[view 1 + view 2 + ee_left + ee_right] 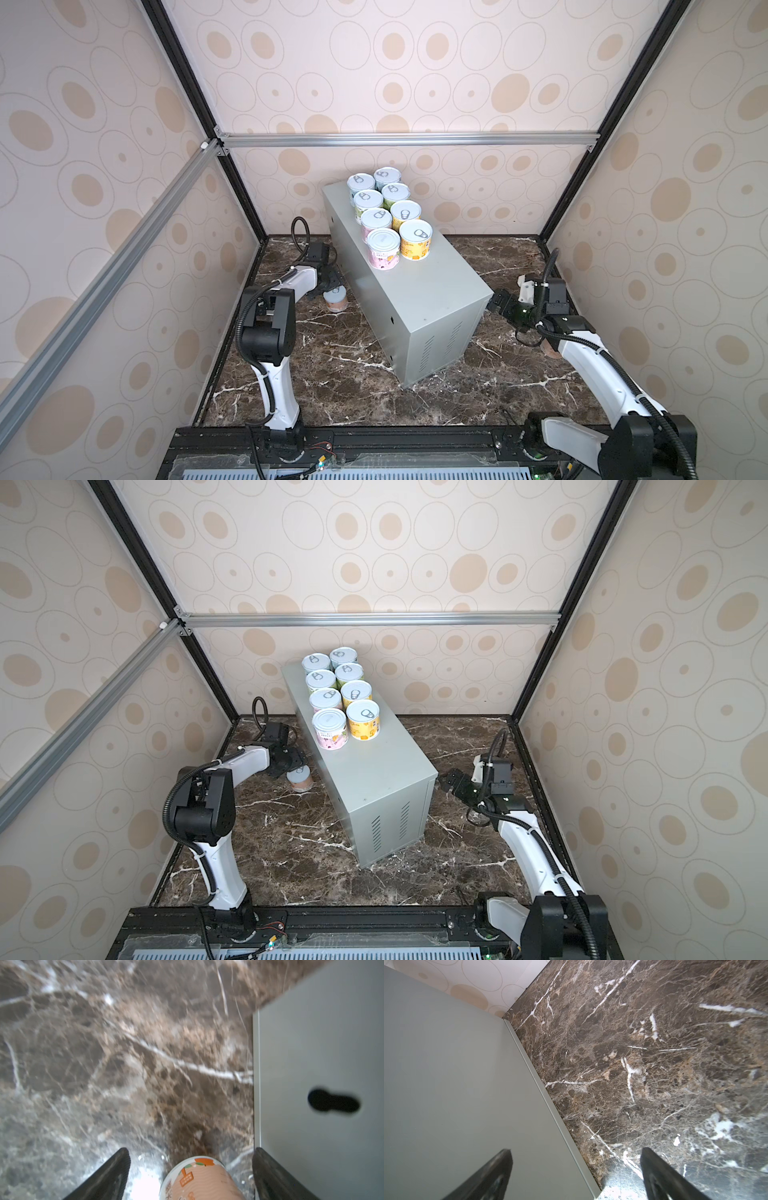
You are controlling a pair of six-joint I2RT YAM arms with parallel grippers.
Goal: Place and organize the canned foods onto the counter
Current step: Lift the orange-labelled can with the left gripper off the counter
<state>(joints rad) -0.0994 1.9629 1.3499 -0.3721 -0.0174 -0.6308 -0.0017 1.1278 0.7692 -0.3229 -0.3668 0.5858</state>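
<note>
Canned foods (390, 216): eight tins, two rows of four, 12 o'clock end of grey worktop (419, 307) | orange tin (335, 298) upright on marble surface (332, 374), 9 o'clock of worktop, just beside its wall | left pincer (191, 1149) spread wide astride orange tin, fingers clear of it | right pincer (576, 1149) spread wide, gripping nothing, at worktop's 3 o'clock side
</note>
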